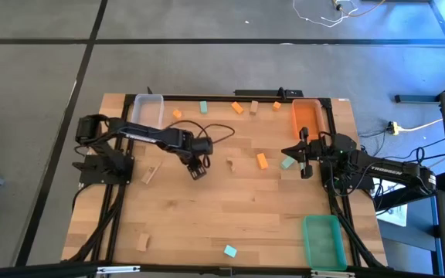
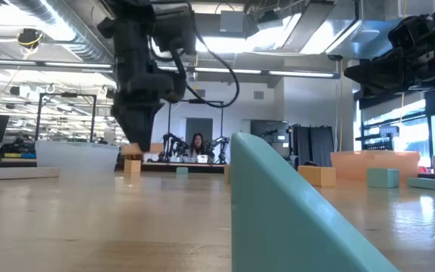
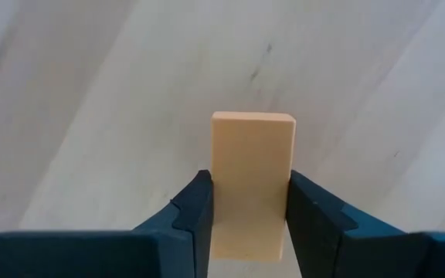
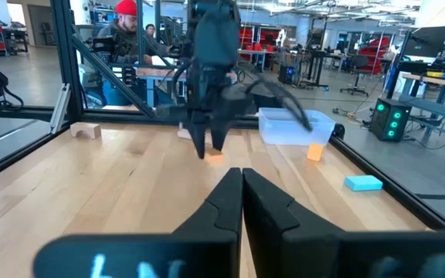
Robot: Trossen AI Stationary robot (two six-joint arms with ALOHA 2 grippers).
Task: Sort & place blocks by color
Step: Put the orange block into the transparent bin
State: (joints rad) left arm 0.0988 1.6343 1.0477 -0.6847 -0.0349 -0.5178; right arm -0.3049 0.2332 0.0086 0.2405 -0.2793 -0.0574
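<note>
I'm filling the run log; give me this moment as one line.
left gripper: shut on orange rectangular block, mid-table | right gripper: shut, empty, beside orange plastic bin

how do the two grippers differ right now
The left gripper is clamped on an orange block over the table's middle; the right gripper holds nothing, its fingers pressed together. The left reaches inward from the clear bin side, while the right sits beside the orange bin. Both have dark two-finger jaws.
</note>
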